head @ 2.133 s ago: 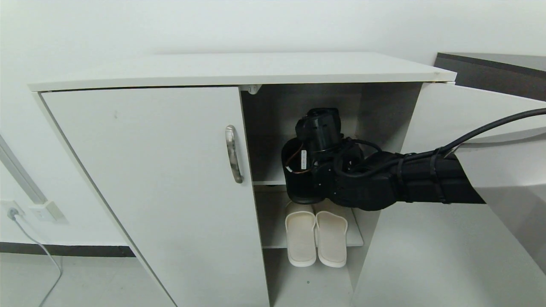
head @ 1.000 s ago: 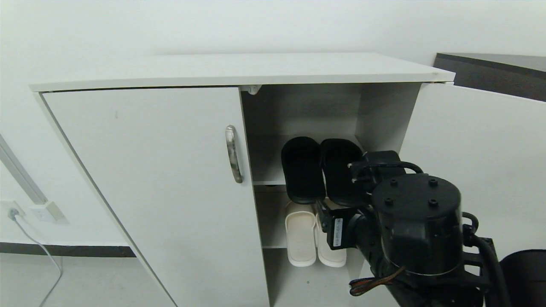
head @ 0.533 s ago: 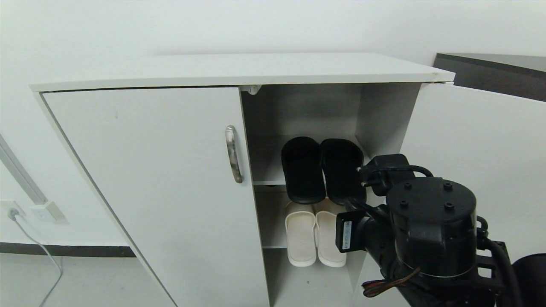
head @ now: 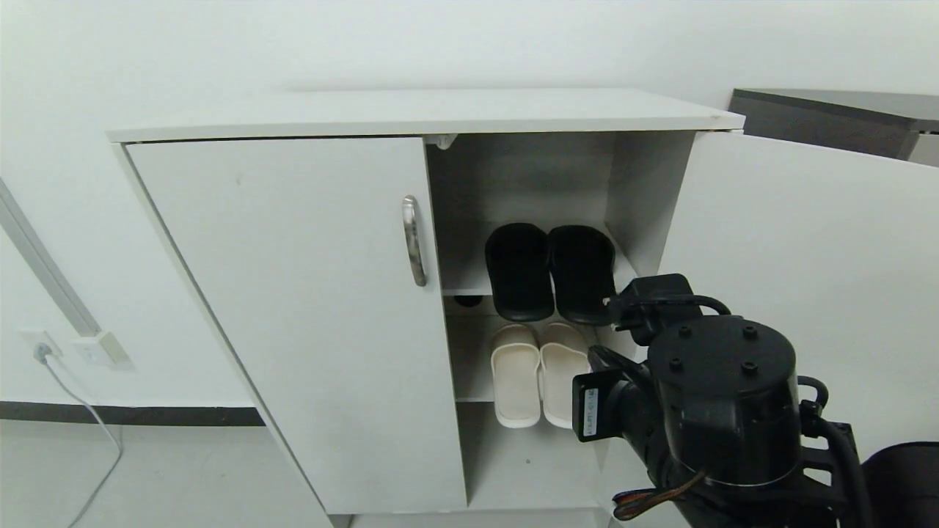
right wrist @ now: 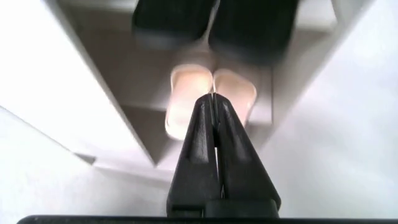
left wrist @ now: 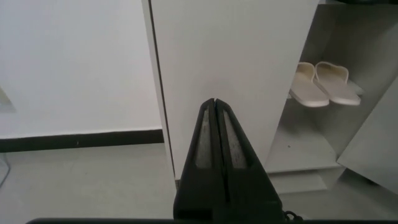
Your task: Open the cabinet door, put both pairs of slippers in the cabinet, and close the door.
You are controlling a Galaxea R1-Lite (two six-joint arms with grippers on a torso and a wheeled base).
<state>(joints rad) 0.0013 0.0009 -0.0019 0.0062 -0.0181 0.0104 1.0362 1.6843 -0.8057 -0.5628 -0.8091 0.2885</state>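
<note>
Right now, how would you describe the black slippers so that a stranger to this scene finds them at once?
Look at the white cabinet, whose right door stands open. Inside, the black slippers sit side by side on the upper shelf. The only other pair, the white slippers, lies on the lower shelf, so colour and height set them apart.

Right end effector (right wrist: 214, 99) closed, before white slippers (right wrist: 211, 96); black slippers (right wrist: 214, 18) shelf above.
</note>
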